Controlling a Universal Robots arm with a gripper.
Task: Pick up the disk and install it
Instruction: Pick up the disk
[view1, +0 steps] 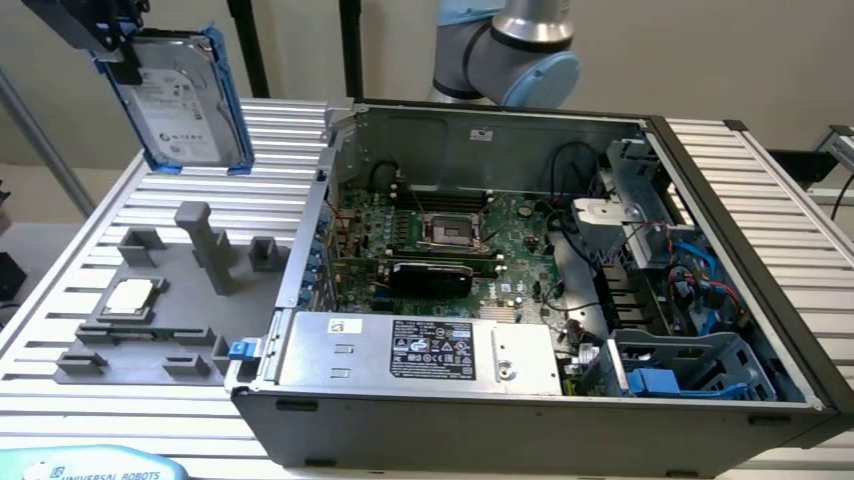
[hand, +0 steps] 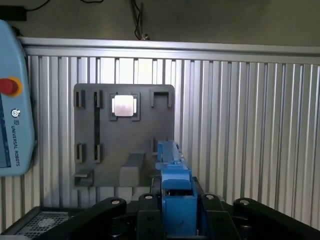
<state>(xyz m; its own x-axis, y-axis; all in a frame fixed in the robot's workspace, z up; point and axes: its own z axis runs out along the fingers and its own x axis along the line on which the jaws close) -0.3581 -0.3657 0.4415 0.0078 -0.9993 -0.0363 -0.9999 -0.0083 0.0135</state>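
Above the counter's (view1: 120, 195) far corner, at the exterior view's left: disk held aloft, not yet installed.
The end effector (view1: 118, 48) is clamped on the disk's (view1: 187, 100) blue rail, and the drive hangs upright, clear of the grey fixture (view1: 147, 320). Pick-up looks done; installing calls for reaching the open case (view1: 534, 425) and squaring the rails with its blue bay (view1: 694, 365).
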